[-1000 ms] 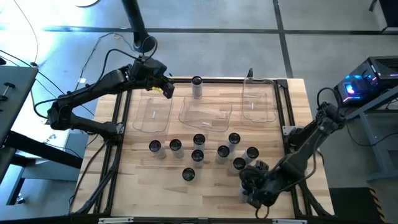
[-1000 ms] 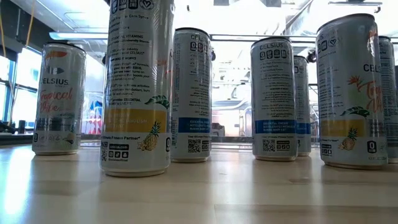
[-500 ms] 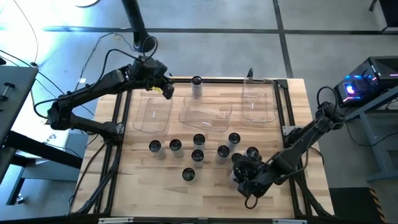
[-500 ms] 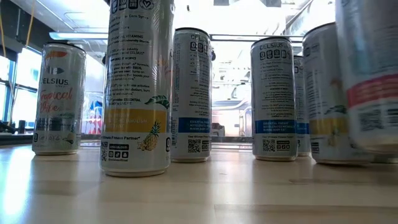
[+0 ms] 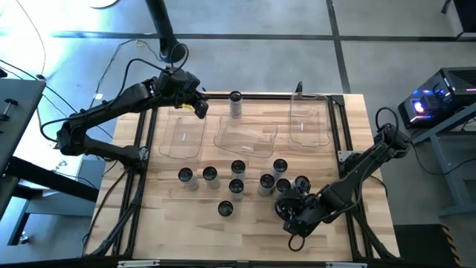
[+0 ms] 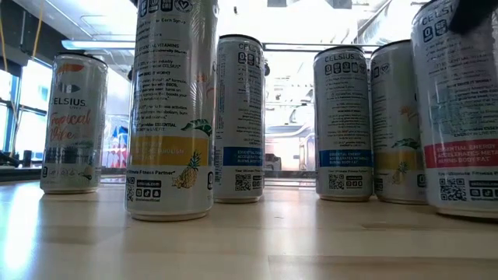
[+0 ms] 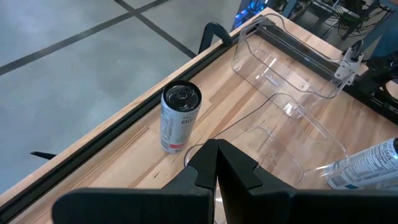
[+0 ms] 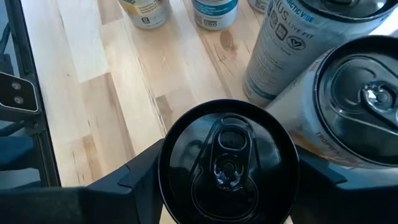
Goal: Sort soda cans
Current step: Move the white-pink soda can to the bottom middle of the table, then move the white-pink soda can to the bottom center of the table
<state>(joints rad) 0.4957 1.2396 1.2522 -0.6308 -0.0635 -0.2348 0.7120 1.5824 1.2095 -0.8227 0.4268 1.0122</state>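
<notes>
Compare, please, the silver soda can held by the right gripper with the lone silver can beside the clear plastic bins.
The black-lidded silver soda can is held in the right gripper; the lone silver can stands free, untouched. The held can crowds other cans near the front; the lone can is apart at the far edge. Both are slim and upright.

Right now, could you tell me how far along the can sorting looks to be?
Barely started: all three clear bins appear empty. In hand: the right gripper is shut on a black-topped can near the table's front right. Left: about nine cans stand mid-table, plus a lone can at the far edge. The left gripper hovers shut by the bins.
</notes>
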